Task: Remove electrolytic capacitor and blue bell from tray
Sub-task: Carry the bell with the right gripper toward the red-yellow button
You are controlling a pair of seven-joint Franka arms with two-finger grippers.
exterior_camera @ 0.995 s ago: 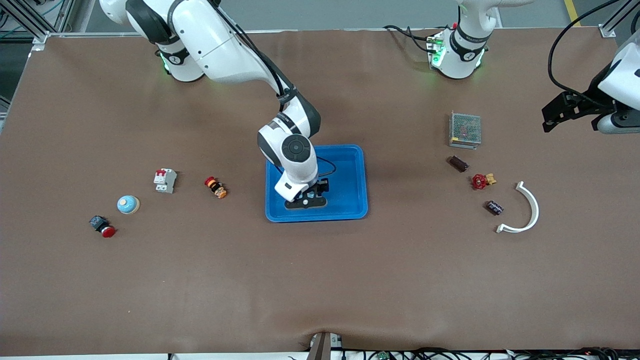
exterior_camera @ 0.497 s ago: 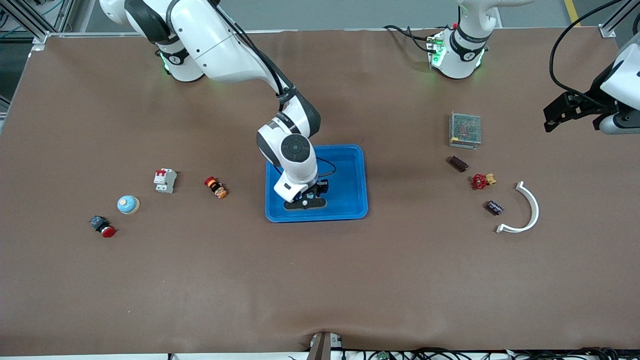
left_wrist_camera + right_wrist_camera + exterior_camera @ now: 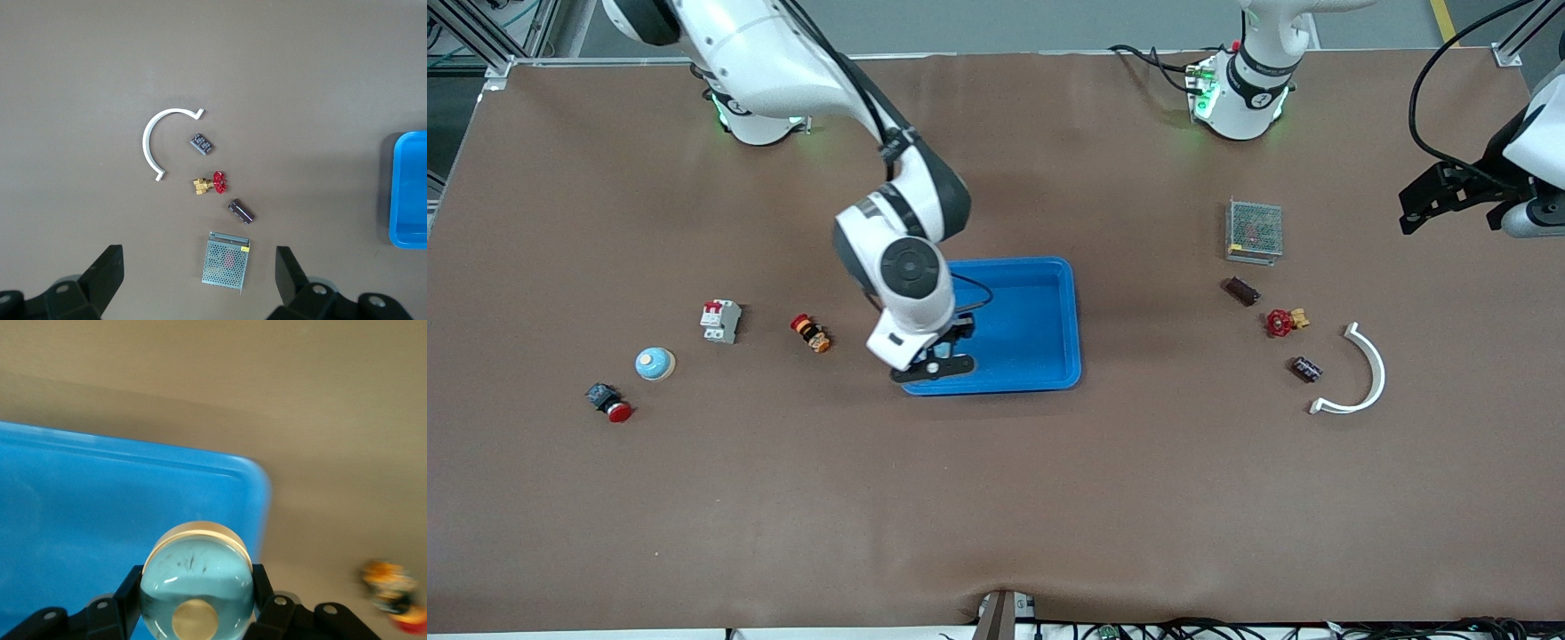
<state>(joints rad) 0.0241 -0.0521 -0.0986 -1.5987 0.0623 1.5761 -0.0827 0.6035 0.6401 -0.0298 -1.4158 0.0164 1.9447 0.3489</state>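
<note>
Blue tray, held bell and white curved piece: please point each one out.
blue tray [image 3: 1049,293], front view, bare floor.
bell [image 3: 197,577], right wrist view, dome, held in the right hand.
white curved piece [image 3: 148,138], left wrist view, middle of the arc.

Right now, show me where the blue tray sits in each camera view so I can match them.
Front view: blue tray mid-table, with the right gripper over one corner.
Left wrist view: one cut-off end of it at the picture's edge.
Right wrist view: it fills much of the picture, below the gripped bell.
Shared landmark: metal mesh box, front and left wrist views only.
</note>
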